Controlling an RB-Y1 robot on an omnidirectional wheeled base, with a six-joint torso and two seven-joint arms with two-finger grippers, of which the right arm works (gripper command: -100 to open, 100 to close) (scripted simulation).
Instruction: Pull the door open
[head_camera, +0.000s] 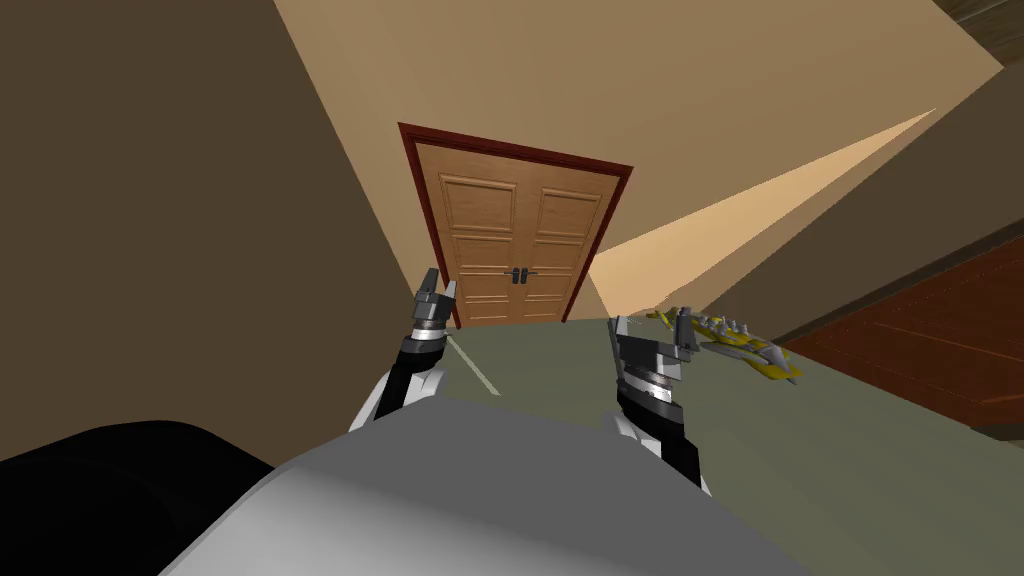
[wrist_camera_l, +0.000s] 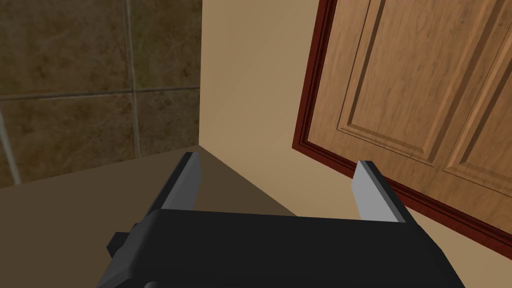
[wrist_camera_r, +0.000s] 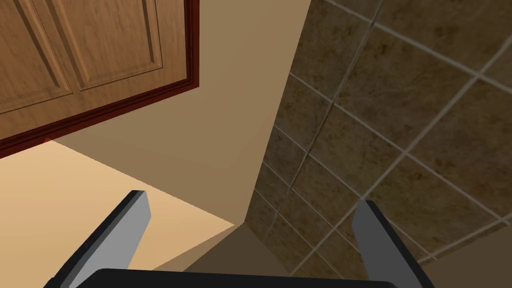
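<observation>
Both wide open w/ nothing held, left gripper (head_camera: 440, 281) & right gripper (head_camera: 652, 326) sit well short of the shut double door (head_camera: 480, 235) straight ahead, so a reach for its dark handles (head_camera: 520, 275) from here prob. falls short or snags both at once.

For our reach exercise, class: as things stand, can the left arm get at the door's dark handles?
Probably not yet: the open left gripper hangs well short of the door handles, with only floor between.

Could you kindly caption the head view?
Left gripper and right gripper, both open, face a closed double door with dark handles.
</observation>
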